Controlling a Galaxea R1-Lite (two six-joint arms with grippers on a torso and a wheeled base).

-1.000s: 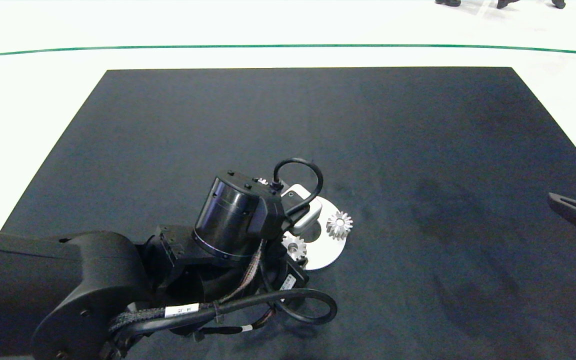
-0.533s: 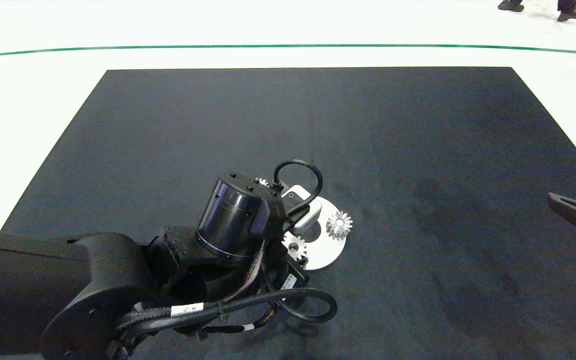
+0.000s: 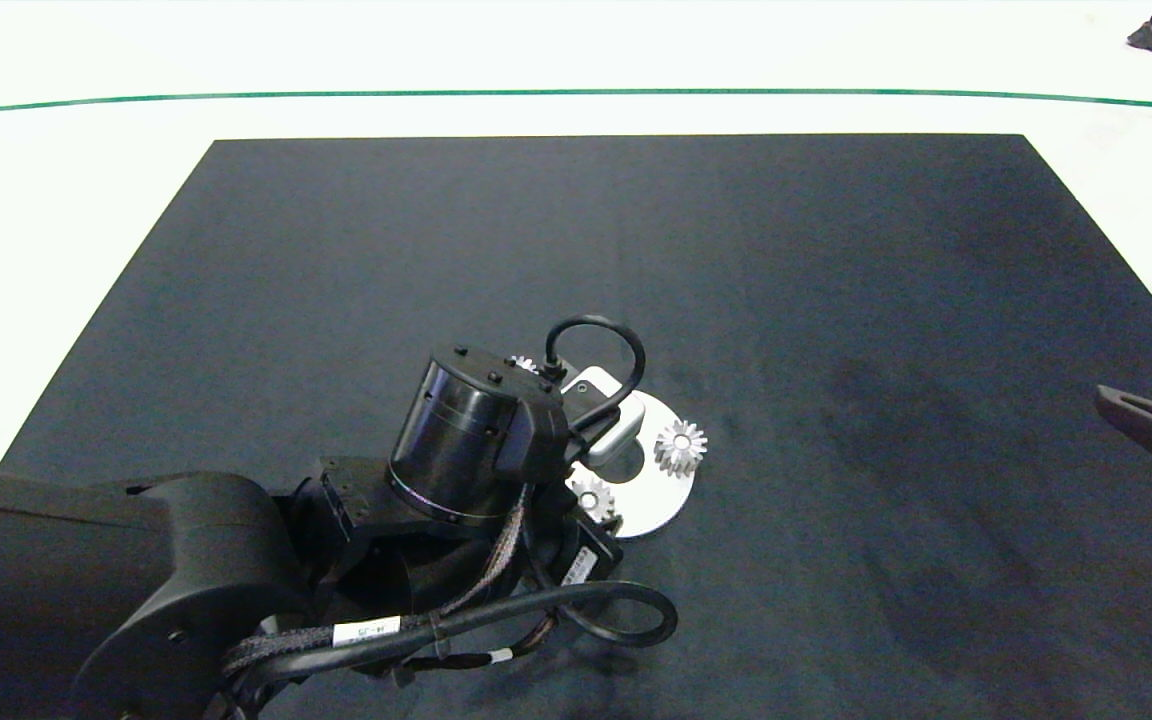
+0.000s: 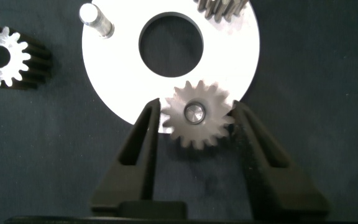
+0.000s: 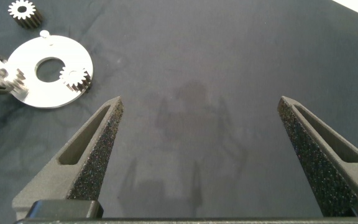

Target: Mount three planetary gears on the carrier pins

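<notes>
Though small, the planetary gears looked like solid metal: stiff, dense for their size, with smooth flanks likely to slip, so the teeth were judged the sound place to grip, from opposite sides. The left gripper [image 4: 196, 124] did just that, its fingers pressed against the teeth of a gear [image 4: 199, 116] that sat over a pin at the rim of the white carrier disc [image 4: 117, 87]. A second gear [image 3: 680, 446] sat on the disc's far side; the third gear [image 4: 4, 57] lay on the dark mat [image 3: 836, 300] just beside the disc, near the one bare pin [image 4: 96, 20]. The right gripper [image 5: 207, 155] hung spread wide, well apart from the disc. Whether the held gear was fully seated could not be told, and the left arm [image 3: 236, 540] hid much of the disc from above.
</notes>
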